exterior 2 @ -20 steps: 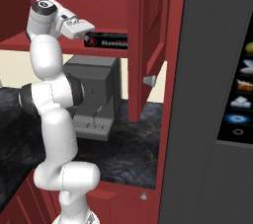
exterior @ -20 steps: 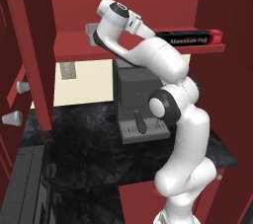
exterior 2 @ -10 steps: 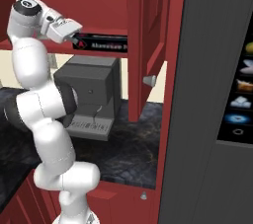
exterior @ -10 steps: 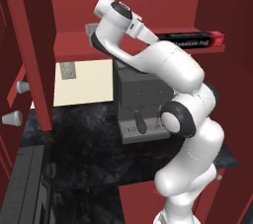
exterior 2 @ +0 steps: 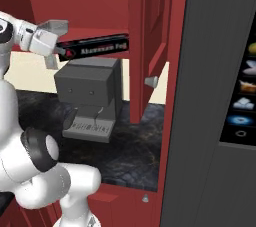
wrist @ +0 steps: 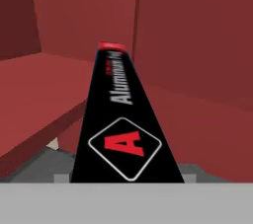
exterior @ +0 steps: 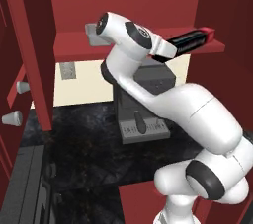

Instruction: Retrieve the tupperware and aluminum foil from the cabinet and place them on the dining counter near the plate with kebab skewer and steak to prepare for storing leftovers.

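I'm mid-pull, end effector pinching the aluminum foil upper left of frame; next, clear the cabinet.

aluminum foil above coffee machine, in cabinet

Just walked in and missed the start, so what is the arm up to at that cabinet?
The white robot arm is reaching up to the red shelf of the open cabinet and its gripper is at one end of the long black aluminum foil box. The box sticks out level from the hand, in front of the shelf and above the grey coffee machine on the dark counter. From these views I can tell that the jaws are clamped on the box.
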Tool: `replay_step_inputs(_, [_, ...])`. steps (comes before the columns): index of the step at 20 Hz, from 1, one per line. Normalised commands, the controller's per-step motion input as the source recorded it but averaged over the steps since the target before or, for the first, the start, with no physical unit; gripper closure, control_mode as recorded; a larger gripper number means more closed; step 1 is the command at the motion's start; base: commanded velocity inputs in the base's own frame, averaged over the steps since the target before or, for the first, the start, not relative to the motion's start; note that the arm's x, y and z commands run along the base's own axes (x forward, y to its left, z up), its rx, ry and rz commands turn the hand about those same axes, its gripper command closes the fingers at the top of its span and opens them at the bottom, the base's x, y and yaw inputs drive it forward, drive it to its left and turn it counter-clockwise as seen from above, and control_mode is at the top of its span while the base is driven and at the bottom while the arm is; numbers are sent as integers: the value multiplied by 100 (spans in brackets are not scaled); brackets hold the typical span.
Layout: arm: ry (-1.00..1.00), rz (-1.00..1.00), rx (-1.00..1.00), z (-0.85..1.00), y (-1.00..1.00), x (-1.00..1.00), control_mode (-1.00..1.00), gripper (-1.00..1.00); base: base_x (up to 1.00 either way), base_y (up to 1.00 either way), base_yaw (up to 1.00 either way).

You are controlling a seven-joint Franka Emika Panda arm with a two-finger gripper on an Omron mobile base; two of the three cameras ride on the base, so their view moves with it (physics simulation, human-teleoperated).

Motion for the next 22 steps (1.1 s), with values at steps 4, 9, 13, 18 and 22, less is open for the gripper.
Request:
replay_step_inputs(4, [1, 53, -2, 19, 3, -100, -100, 100, 0, 0, 0])
replay_step_inputs(9, [7, 46, 0, 41, -1, -100, -100, 100, 0, 0, 0])
replay_step_inputs(13, [21, 24, -1, 38, -4, -72, -100, 100, 0, 0, 0])
replay_step_inputs(18, [16, 1, 0, 33, -12, -36, -100, 100, 0, 0, 0])
replay_step_inputs(22, [2, 0, 0, 11, -16, -28, -100, 100, 0, 0, 0])
